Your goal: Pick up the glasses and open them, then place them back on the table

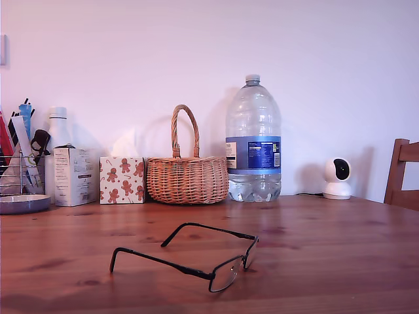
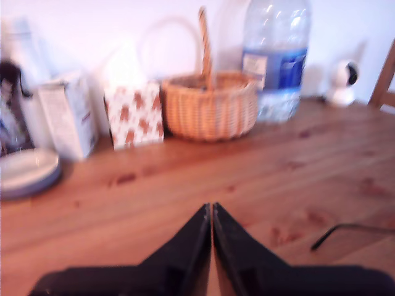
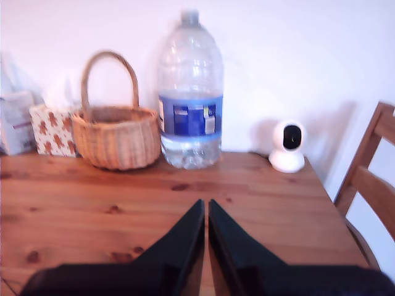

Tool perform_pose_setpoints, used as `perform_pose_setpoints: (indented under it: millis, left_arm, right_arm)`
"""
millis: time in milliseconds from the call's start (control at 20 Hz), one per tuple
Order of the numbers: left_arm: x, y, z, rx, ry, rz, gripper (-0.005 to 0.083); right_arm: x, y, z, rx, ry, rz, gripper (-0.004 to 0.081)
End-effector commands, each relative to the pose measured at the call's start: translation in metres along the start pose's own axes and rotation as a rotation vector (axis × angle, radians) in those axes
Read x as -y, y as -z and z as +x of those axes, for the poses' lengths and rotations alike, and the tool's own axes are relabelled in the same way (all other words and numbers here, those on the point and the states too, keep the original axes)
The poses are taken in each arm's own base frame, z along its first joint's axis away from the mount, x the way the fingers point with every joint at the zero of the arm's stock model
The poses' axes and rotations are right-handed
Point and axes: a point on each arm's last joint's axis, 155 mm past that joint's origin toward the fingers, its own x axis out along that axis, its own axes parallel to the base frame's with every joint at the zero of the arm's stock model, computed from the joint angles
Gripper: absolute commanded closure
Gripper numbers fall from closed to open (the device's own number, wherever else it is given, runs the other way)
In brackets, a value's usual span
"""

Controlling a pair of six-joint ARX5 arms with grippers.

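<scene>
The glasses (image 1: pixel 196 256): light, thin and probably fragile, with slippery lenses; best taken by the frame bridge or a temple. Black wire frame, narrow clear lenses, both temples already unfolded. They lie on the table (image 1: pixel 340 261), well in front of the basket (image 1: pixel 187 178). My first hand (image 2: pixel 212 209) and second hand (image 3: pixel 205 205) have jaws together, empty.

Glasses (image 1: pixel 196 261) black-framed; table (image 1: pixel 340 248) reddish-brown, dark knots; tissue box (image 1: pixel 122 180) white, gingerbread-man print; basket (image 1: pixel 187 178) tan.
</scene>
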Motion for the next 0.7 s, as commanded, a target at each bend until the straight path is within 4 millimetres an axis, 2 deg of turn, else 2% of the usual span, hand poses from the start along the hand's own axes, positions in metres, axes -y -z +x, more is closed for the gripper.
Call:
perform_pose_setpoints:
  millis: [0,150,450,650]
  left_arm:
    - [0.002,0.001,-0.003,0.003,0.005,-0.019,0.0797]
    - [0.002,0.014,-0.008,-0.044,0.001,-0.064,0.0797]
    - [0.002,0.055,-0.013,-0.208,-0.007,-0.097,0.0797]
    - [0.003,0.079,-0.019,-0.307,-0.012,-0.117,0.0797]
  right_arm:
    - [-0.003,0.014,-0.001,-0.034,-0.01,0.018,0.078]
    - [-0.004,0.03,-0.002,-0.096,-0.012,0.031,0.078]
    - [-0.008,0.082,-0.013,-0.309,-0.02,0.075,0.078]
    - [-0.012,0.111,-0.024,-0.43,-0.024,0.1,0.078]
